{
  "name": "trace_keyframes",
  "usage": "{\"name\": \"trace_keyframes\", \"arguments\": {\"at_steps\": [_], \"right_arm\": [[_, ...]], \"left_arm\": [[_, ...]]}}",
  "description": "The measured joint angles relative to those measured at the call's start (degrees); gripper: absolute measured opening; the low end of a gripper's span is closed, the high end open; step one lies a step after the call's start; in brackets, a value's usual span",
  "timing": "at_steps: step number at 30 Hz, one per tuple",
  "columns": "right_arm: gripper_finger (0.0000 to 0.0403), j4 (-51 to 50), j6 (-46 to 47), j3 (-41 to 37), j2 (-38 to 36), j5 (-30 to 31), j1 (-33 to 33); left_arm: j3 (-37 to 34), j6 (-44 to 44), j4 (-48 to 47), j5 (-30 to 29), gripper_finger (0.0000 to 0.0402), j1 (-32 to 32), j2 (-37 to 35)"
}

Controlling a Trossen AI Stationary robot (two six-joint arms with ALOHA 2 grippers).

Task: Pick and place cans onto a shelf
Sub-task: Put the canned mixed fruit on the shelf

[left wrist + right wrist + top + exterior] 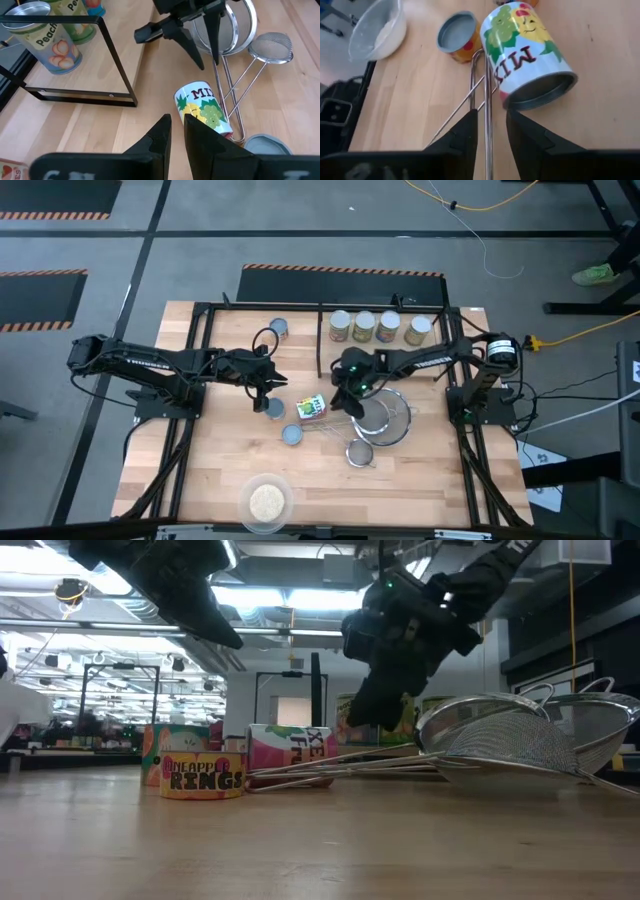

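Lying can: the mixed-fruit can (312,408) lies on its side mid-bench, at 9 o'clock of the strainers (383,423), whose handles touch it.
Shelf: the shelf (300,330) sits at 12 o'clock, with four cans (378,327) upright along its far edge.
Left tool: my left tool (177,131) hangs above the lying can, fingers nearly together, holding nothing.
Right tool: my right tool (491,132) hovers over the handles, slightly spread, empty.
Handling: I judge it rigid, smooth and prone to rolling; I'd pinch across the label at mid-length.
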Motion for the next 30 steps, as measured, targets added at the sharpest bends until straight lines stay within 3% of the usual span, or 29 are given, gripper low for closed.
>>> {"name": "trace_keyframes", "arguments": {"at_steps": [30], "right_arm": [[0.0107,6.7,3.6,-2.7,0.0,11.6,3.1]], "left_arm": [[0.0,0.5,0.0,-0.2,0.0044,0.0,0.0]]}}
